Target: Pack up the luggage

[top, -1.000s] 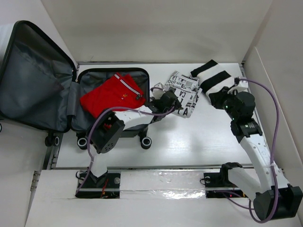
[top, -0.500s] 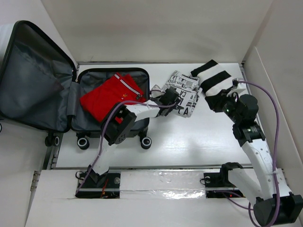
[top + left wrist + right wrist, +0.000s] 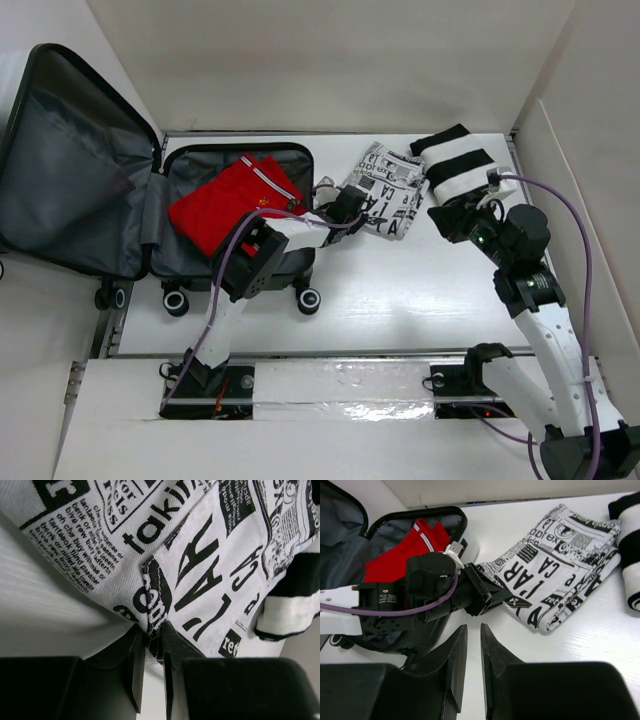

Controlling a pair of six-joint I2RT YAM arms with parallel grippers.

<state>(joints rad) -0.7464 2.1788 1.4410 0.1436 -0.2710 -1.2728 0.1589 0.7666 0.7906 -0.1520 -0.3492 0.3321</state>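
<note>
The luggage (image 3: 75,190) lies open at the left, grey lining up, and a red quilted garment (image 3: 235,205) rests in its lower half. A folded newspaper-print cloth (image 3: 385,190) lies on the white table just right of it. My left gripper (image 3: 352,204) is shut on the cloth's near left edge, and the left wrist view shows a fold of the cloth (image 3: 200,555) pinched between the jaws (image 3: 154,630). My right gripper (image 3: 448,222) hovers right of the cloth. Its jaws (image 3: 473,627) stand open by a narrow gap with nothing between them.
A black-and-white striped garment (image 3: 455,168) lies at the back right, touching the printed cloth. The luggage's wheels (image 3: 307,299) stand on the table near the left arm. White walls close in the table at the back and right.
My left gripper has reached to the printed cloth's edge and shut on it. My right arm has drawn back a little toward the front, away from the striped garment.
</note>
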